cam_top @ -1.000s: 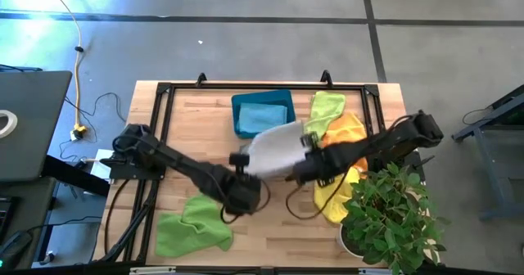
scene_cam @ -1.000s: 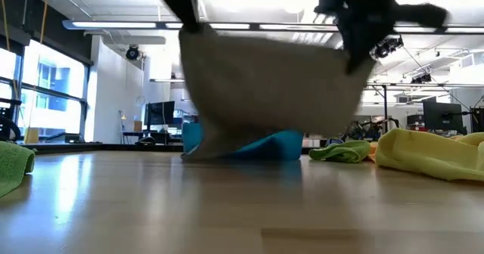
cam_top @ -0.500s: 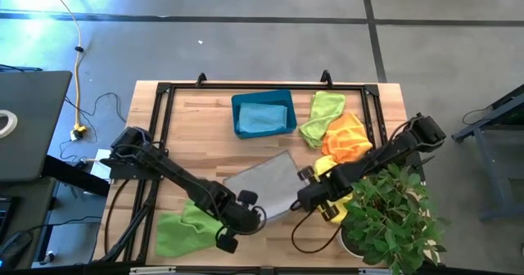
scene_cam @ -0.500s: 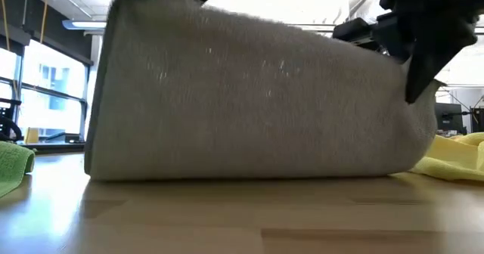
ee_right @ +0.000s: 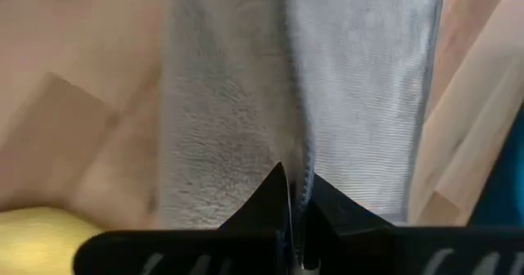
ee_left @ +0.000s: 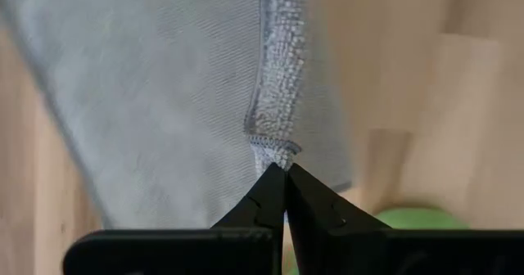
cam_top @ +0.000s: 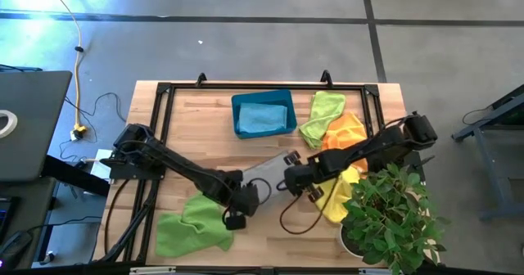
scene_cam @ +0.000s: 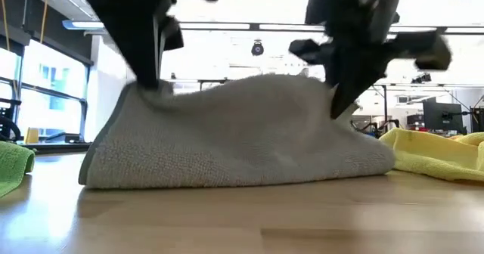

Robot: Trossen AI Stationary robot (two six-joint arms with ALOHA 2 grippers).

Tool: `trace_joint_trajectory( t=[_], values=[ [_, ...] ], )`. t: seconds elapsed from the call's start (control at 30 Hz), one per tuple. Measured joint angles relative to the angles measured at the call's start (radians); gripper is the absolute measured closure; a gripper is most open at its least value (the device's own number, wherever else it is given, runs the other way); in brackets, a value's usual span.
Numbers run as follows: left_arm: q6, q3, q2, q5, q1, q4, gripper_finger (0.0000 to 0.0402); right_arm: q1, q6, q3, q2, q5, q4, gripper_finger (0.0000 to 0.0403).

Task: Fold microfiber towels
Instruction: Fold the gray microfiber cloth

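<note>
Clearly the grey towel (cam_top: 266, 173) is the one in hand: it lies mid-desk (cam_top: 196, 115), draped over itself in a half-made fold, with both grippers pinched on its upper edge. The left gripper (ee_left: 285, 170) is clenched on a hemmed corner, and the right gripper (ee_right: 292, 181) is clenched on a fold of cloth at the other end. From the low view the towel (scene_cam: 234, 137) humps up between the two holds and bulges at the bottom, where it rests on the desk.

It looks light and wholly limp; it will take whatever shape it is laid in and will not hold an edge up by itself. The nap seems grippy rather than slick, so a fingertip pinch should hold, though a thin bite on the hem could slip if the cloth drags on the wood. The stitched corners and hem are the firmest places to take it, and holding two corners of one edge keeps that edge straight.

Other towels wait well apart: a green towel (cam_top: 192, 226) near the front left, a lime one (cam_top: 321, 115), an orange one (cam_top: 347, 134) and a yellow one (cam_top: 336, 201) on the right beside the plant (cam_top: 393, 218), and a blue one (cam_top: 264, 117) in the bin (cam_top: 237, 111).
</note>
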Motion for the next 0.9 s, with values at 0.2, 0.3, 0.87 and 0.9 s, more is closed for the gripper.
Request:
trace_joint_trajectory(
  t=[0.2, 0.3, 0.87, 0.9],
  values=[
    [-0.110, -0.098, 0.000, -0.035, 0.024, 0.012, 0.0401, -0.066, -0.084, 0.000, 0.065, 0.051, 0.036, 0.0402],
    [-0.137, -0.132, 0.000, -0.075, 0.033, 0.013, 0.0401, -0.096, -0.103, 0.000, 0.088, 0.066, 0.070, 0.0402],
    [-0.189, -0.159, 0.000, -0.134, 0.030, 0.007, 0.0401, -0.165, -0.198, 0.000, 0.115, 0.068, 0.151, 0.0402],
    [-0.191, -0.159, 0.000, -0.134, 0.030, 0.005, 0.0401, -0.165, -0.192, 0.000, 0.115, 0.066, 0.151, 0.0402]
  ],
)
